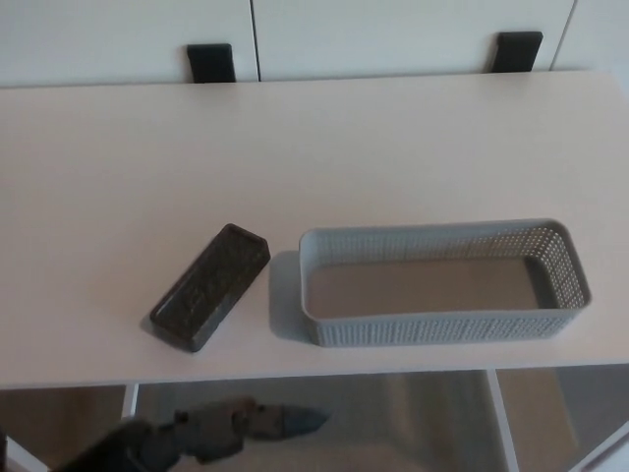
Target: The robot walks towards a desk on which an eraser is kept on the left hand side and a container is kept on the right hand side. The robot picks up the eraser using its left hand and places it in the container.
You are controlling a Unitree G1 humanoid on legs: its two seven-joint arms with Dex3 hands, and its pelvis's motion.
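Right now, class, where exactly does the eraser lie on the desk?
In the head view, the eraser lies diagonally on the desk's front left part, just left of the grey container, apart from it.

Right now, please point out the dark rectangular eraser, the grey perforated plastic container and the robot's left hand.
dark rectangular eraser point(210, 286), head view, middle of its top face
grey perforated plastic container point(442, 327), head view, near long wall
left hand point(231, 430), head view, middle of hand
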